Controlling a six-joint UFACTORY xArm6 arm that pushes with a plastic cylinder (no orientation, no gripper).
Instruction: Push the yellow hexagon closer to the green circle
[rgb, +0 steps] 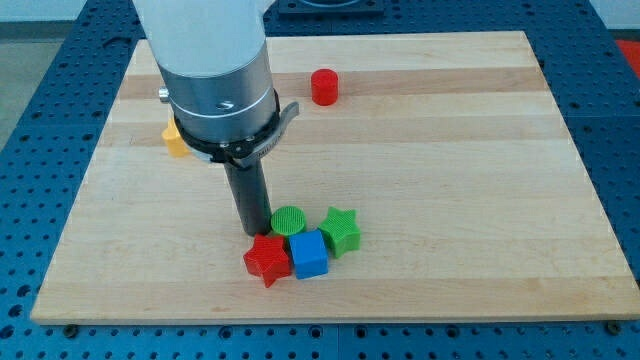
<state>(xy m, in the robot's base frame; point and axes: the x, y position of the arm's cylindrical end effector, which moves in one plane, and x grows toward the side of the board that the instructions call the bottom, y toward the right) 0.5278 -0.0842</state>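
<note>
The yellow hexagon (176, 140) lies at the view's left, mostly hidden behind the arm's grey housing. The green circle (288, 220) lies low in the middle of the board, in a tight cluster of blocks. My tip (254, 232) is down on the board just left of the green circle, touching or almost touching it, and just above the red star (267, 260). The yellow hexagon is well up and to the left of my tip.
A blue cube (308, 254) sits below the green circle, a green star (341, 230) to its right. A red cylinder (324, 87) stands near the view's top. The wooden board (450, 180) rests on a blue perforated table.
</note>
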